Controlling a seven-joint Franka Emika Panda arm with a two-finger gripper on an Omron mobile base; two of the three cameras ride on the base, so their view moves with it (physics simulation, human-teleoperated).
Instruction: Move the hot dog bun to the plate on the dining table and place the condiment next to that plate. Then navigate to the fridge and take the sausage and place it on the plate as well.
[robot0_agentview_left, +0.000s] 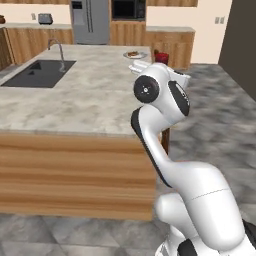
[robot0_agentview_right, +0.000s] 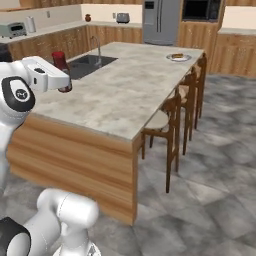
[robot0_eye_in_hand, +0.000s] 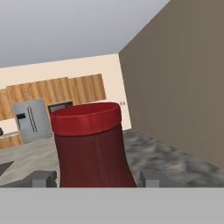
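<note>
My gripper (robot0_eye_in_hand: 98, 178) is shut on the condiment (robot0_eye_in_hand: 89, 146), a dark red-brown bottle with a red cap, upright between the fingertips (robot0_eye_in_hand: 42, 178). From the right base view the condiment (robot0_agentview_right: 61, 67) hangs over the near left part of the dining table (robot0_agentview_right: 115, 95). From the left base view its red cap (robot0_agentview_left: 161, 56) peeks out behind my arm. The pale plate (robot0_agentview_left: 135, 55) (robot0_agentview_right: 178, 58) sits at the far end of the dining table (robot0_agentview_left: 75, 95), with the hot dog bun (robot0_agentview_left: 132, 53) (robot0_agentview_right: 177, 56) on it. The grey fridge (robot0_agentview_left: 90, 22) (robot0_agentview_right: 161, 20) (robot0_eye_in_hand: 29, 120) stands shut at the back. The sausage is out of view.
A dark sink (robot0_agentview_left: 37, 72) (robot0_agentview_right: 90, 64) with a faucet (robot0_agentview_left: 60, 50) is set into the table's left half. Wooden chairs (robot0_agentview_right: 167, 125) line its right side. A toaster (robot0_agentview_left: 45, 19) sits on the back counter, and a brown wall (robot0_eye_in_hand: 183, 87) rises to the right.
</note>
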